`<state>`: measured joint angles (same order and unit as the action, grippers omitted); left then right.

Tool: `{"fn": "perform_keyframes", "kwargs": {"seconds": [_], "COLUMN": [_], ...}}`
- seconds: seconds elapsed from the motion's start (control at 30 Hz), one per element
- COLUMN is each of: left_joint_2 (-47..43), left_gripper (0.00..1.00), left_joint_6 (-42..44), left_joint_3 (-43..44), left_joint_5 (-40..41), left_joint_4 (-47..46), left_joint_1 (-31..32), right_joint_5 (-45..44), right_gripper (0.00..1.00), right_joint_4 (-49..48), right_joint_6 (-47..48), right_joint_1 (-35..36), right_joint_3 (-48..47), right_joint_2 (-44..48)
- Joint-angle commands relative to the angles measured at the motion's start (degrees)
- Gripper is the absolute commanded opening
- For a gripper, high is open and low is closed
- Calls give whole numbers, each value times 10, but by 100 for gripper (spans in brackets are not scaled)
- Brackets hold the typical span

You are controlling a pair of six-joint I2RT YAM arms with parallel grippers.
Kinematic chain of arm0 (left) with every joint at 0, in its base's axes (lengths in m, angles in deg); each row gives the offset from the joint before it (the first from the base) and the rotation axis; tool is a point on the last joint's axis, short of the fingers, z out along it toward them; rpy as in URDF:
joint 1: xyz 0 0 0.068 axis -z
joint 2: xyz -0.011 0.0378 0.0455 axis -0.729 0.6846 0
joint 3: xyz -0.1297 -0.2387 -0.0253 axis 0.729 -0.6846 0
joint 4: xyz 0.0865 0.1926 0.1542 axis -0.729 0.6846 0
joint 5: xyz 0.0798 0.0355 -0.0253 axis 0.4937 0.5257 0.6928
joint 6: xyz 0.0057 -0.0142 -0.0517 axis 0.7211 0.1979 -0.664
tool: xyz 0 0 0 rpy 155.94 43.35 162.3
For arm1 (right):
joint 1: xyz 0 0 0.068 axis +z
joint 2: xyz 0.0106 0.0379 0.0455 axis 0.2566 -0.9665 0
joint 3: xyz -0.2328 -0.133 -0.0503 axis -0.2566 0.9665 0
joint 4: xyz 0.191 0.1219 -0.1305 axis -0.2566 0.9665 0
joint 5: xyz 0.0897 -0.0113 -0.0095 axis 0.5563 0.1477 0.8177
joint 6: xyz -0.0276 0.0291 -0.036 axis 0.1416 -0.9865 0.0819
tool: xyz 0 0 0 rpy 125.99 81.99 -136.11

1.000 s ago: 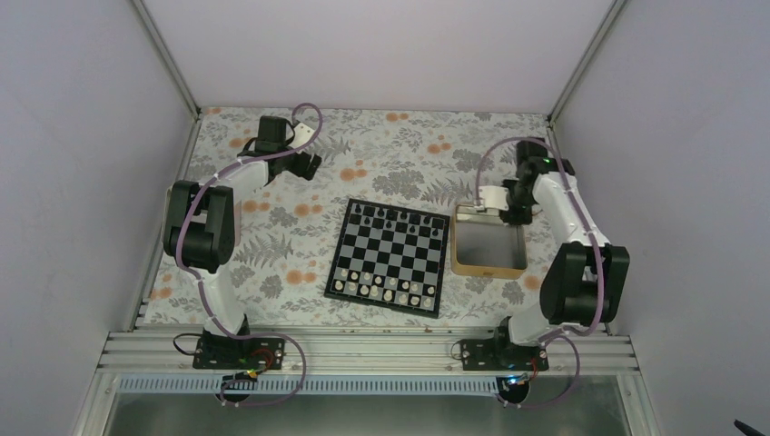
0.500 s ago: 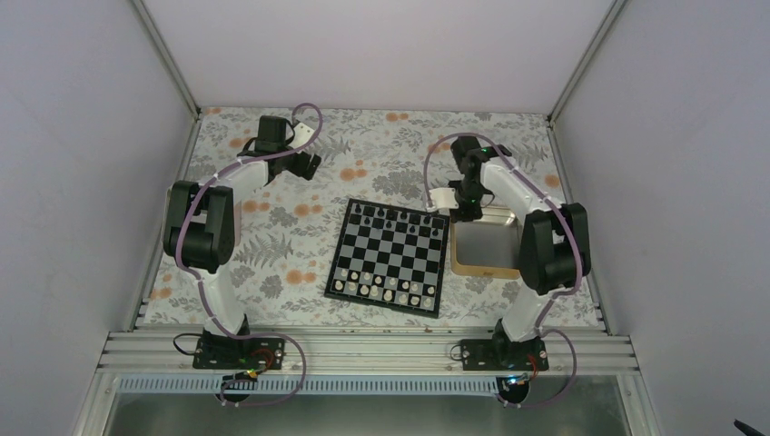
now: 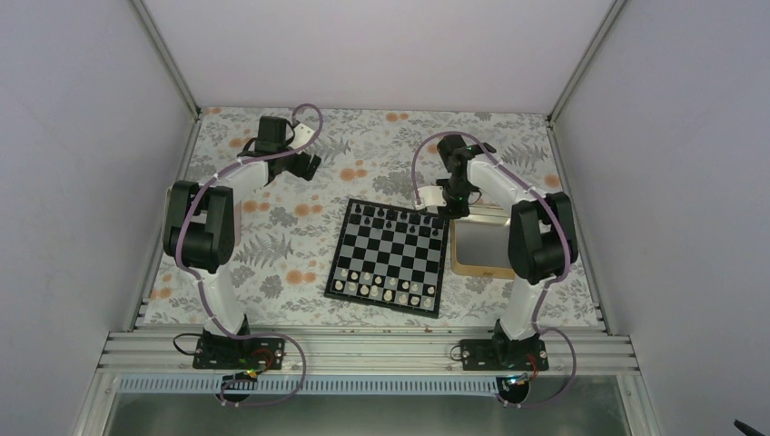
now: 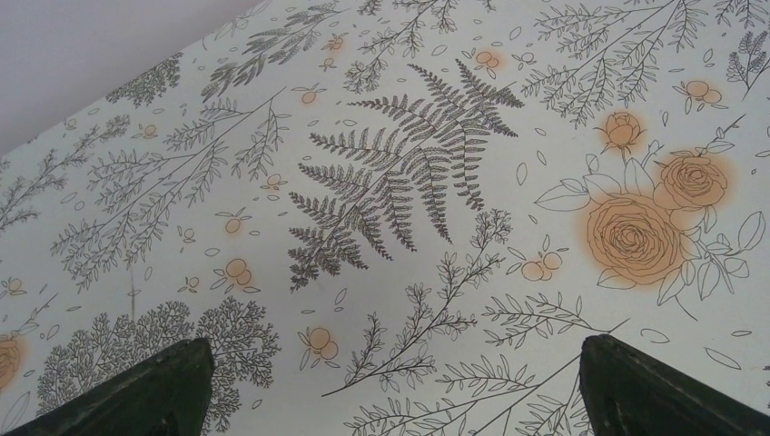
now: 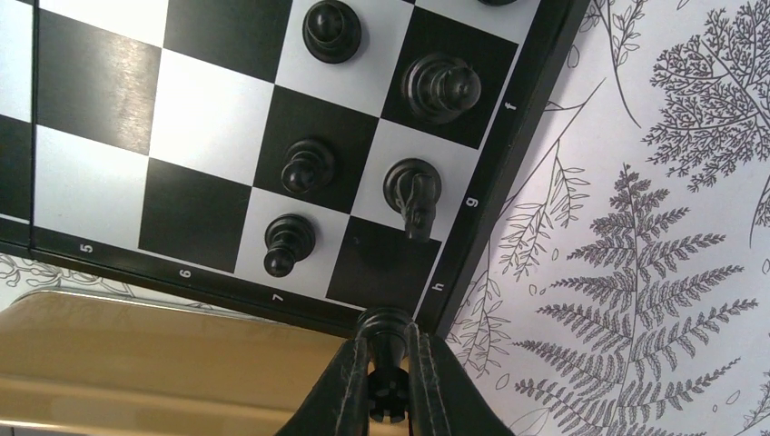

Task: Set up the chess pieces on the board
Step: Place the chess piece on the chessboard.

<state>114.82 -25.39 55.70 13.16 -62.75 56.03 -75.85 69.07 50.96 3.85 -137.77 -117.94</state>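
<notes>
The chequered board [image 3: 390, 256] lies mid-table, black chess pieces [image 3: 399, 218] along its far rows. My right gripper [image 3: 447, 207] hangs over the board's far right corner. In the right wrist view this gripper [image 5: 388, 343] is shut on a black rook [image 5: 386, 321], held just off the board's corner beside the bare dark corner square [image 5: 381, 263]. A black knight [image 5: 413, 195], a tall piece [image 5: 440, 86] and black pawns [image 5: 289, 243] stand on nearby squares. My left gripper [image 3: 311, 166] is far left of the board, open over bare cloth [image 4: 390, 381].
A tan-rimmed tray [image 3: 486, 250] sits against the board's right edge, and its wall [image 5: 136, 354] fills the lower left of the right wrist view. Small white chessmen [image 3: 381, 291] line the board's near rows. A flowered cloth [image 3: 272, 254] covers the table.
My right arm has swung left from over the tray to the board's far right corner, carrying the rook. The left arm has not moved.
</notes>
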Motion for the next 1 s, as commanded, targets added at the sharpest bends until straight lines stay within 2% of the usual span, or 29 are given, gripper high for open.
{"fn": "perform_keyframes", "kwargs": {"seconds": [0.0,0.7,0.97], "left_joint_2": [-15,-20,-17], "left_gripper": [100,100,100], "left_joint_6": [3,4,4], "left_joint_3": [-6,-9,-9], "left_joint_5": [-3,-3,-4], "left_joint_4": [-13,-14,-16], "left_joint_1": [1,-1,0], "right_joint_5": [17,21,22], "right_gripper": [9,12,21], "right_joint_4": [-4,-12,-7], "right_joint_6": [-8,-10,-16], "right_joint_1": [5,8,8], "right_joint_3": [-13,-24,-24], "right_joint_2": [-10,-48,-49]}}
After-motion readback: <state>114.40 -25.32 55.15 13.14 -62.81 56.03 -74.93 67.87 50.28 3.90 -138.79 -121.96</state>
